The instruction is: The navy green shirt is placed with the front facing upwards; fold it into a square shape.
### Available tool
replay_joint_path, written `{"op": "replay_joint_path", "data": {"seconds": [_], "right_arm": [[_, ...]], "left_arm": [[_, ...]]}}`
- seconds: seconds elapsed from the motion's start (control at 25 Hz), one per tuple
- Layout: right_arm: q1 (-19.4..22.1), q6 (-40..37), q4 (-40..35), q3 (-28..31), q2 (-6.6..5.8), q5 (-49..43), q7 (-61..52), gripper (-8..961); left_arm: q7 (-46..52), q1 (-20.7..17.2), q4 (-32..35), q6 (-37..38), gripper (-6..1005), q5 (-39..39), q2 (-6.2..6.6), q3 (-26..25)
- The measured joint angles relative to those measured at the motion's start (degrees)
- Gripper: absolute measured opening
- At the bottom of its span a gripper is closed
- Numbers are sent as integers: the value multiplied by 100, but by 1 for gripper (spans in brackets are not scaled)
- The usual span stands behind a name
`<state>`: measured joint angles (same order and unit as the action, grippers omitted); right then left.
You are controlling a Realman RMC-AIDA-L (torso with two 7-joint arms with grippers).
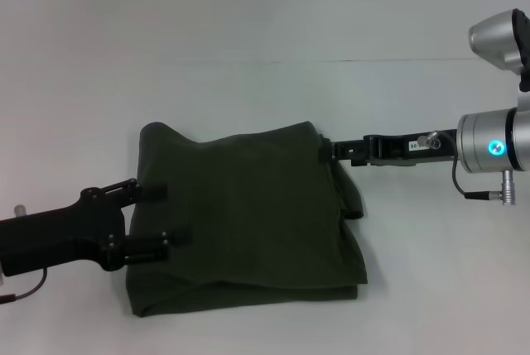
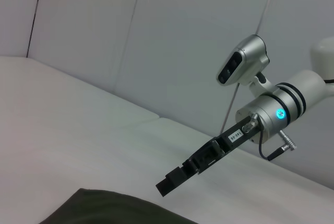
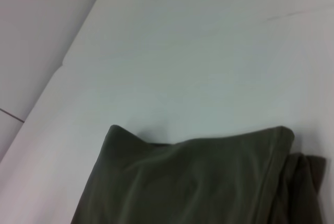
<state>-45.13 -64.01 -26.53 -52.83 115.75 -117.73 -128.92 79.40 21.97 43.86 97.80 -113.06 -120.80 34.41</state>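
Olive-green cloth lies folded in the middle of the white bench (image 1: 248,32): the shirt (image 1: 248,214) is doubled over into a rough, slightly skewed square, its surface plain and dark, with no lettering or collar showing on the upper face. Soft creases run across it. Its far edge rises to a small peak at the far left corner and sags a little toward the middle; the near edge shows stacked layers, one fold lying just over another. On the right side a strip of the lower layer sticks out past the top fold, with a small dark flap hanging beside it. In the right wrist view the shirt (image 3: 198,182) fills the lower part of the picture, with a seamed edge at one corner and a second layer of cloth just beyond it, and bare bench behind. In the left wrist view only a dark corner of the shirt (image 2: 104,208) shows at the bottom. The left claw (image 1: 157,216) is at the shirt's left edge, its two black fingers (image 1: 153,194) spread apart and lying over the cloth, one toward the far side and one nearer, with nothing pinched between them. The right claw (image 1: 325,152) reaches in from the right and meets the shirt's far right corner; its tips are hidden against the dark cloth, so I cannot tell whether they are apart or together. Seen from the left wrist, the right claw (image 2: 168,184) hangs just above the bench near the shirt.
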Motion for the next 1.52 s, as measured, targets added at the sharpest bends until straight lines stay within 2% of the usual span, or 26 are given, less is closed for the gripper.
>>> {"op": "replay_joint_path", "data": {"seconds": [0.84, 0.92, 1.16, 1.36, 1.52], "right_arm": [[63, -200, -159, 19, -4, 33, 179, 734], [84, -406, -159, 6, -44, 19, 170, 503], [145, -1257, -162, -32, -150, -188, 119, 274], [252, -1510, -162, -5, -192, -270, 111, 518], [260, -1610, -162, -5, -186, -255, 176, 542]], "left_arm": [[36, 0, -27, -2, 886, 6, -43, -121], [40, -7, -27, 1, 885, 10, -43, -124], [47, -32, -30, -3, 886, 13, -41, -161], [49, -35, -75, -1, 886, 14, -42, -280], [48, -35, -90, 3, 885, 14, -36, -296]]}}
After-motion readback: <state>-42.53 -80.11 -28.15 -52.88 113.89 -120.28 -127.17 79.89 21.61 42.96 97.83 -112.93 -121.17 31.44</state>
